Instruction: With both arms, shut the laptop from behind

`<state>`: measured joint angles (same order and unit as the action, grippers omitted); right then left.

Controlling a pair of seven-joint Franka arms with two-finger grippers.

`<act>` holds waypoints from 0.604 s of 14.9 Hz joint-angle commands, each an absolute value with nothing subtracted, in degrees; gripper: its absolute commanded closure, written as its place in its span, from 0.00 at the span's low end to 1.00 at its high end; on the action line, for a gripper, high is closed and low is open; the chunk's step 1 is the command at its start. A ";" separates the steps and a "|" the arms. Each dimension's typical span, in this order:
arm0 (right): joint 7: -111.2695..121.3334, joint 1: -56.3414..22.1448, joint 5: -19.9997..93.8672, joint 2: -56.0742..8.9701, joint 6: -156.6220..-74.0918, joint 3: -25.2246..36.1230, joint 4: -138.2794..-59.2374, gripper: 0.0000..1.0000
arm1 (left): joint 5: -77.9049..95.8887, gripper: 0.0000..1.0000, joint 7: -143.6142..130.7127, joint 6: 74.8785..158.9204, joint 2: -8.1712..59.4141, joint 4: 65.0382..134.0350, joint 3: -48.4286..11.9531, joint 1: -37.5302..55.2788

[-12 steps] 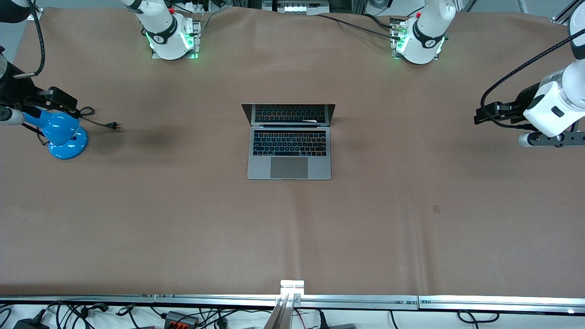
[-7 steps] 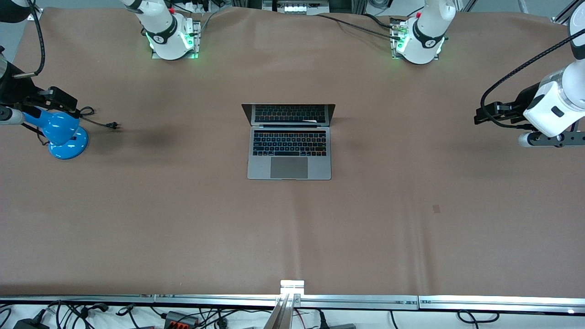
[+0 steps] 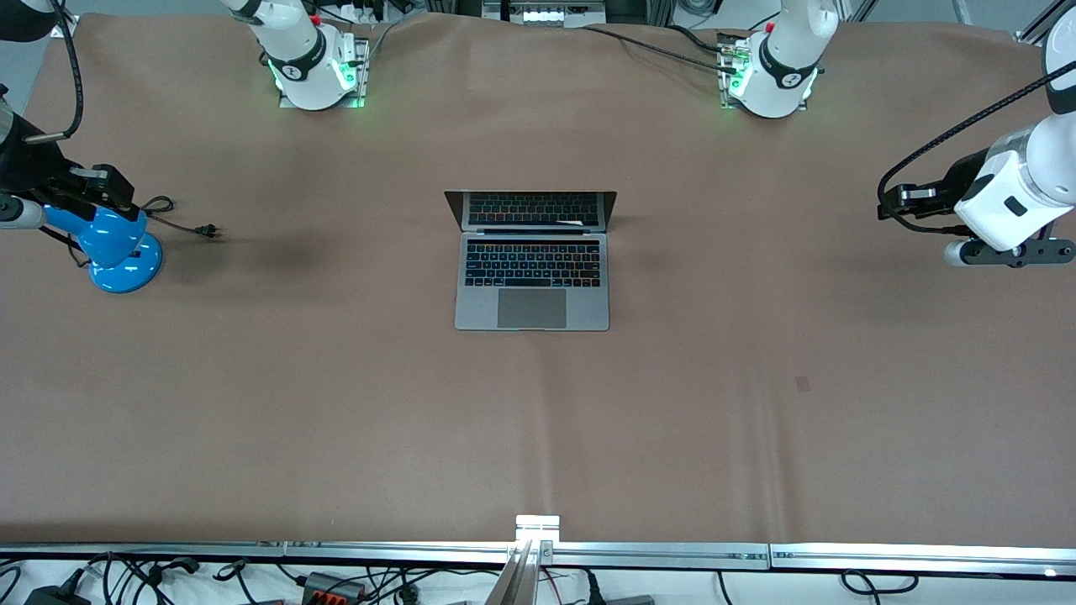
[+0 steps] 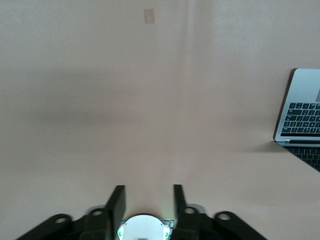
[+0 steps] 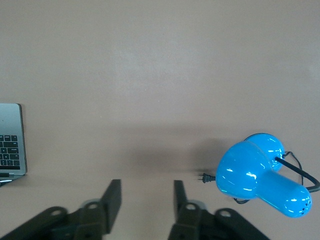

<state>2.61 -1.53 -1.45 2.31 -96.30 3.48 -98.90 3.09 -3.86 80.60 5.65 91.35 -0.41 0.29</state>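
Observation:
The silver-grey laptop [image 3: 531,269] stands open in the middle of the table, its dark screen upright and facing the front camera. Its edge shows in the left wrist view [image 4: 302,112] and in the right wrist view [image 5: 10,140]. My left gripper [image 3: 893,202] hangs open and empty over bare table at the left arm's end, well apart from the laptop. Its fingers [image 4: 116,202] are spread. My right gripper [image 3: 105,186] hangs open and empty over the blue lamp at the right arm's end, fingers [image 5: 114,195] spread.
A blue desk lamp [image 3: 118,248] stands at the right arm's end, its cord and plug [image 3: 206,229] lying on the brown cloth beside it; it also shows in the right wrist view [image 5: 260,177]. A small dark patch [image 3: 803,384] marks the cloth nearer the front camera.
The left gripper has shifted a little toward the robots' bases. The right gripper has hardly moved. The laptop has not moved.

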 commanded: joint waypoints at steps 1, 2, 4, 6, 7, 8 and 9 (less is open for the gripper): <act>2.99 -0.62 -1.93 3.25 -95.45 2.64 -100.02 1.00 | 2.46 0.99 -2.99 78.67 5.36 91.23 -1.23 -0.18; 3.08 -0.62 -1.85 3.25 -95.28 2.64 -100.02 1.00 | 2.46 0.99 -2.99 77.71 5.36 91.23 -1.23 -0.18; 3.43 -0.70 -1.85 2.90 -93.97 2.64 -100.11 1.00 | 2.55 0.99 -2.90 75.34 5.19 91.23 -1.58 0.35; 3.51 -1.05 -1.41 2.29 -92.20 2.37 -100.19 1.00 | 3.07 0.99 -2.73 74.97 5.36 91.14 -4.20 0.44; 3.52 -1.40 -1.32 1.50 -90.63 1.94 -100.20 1.00 | 3.95 0.99 -2.72 75.06 5.45 91.23 -4.91 0.53; 3.43 -2.89 -1.06 0.62 -88.09 1.32 -100.20 1.00 | 5.61 0.99 -2.72 75.32 5.88 91.32 -5.88 0.61; 3.43 -4.64 -0.27 -0.34 -86.07 1.23 -100.20 1.00 | 7.28 0.99 -2.81 75.58 7.11 91.75 -6.93 0.79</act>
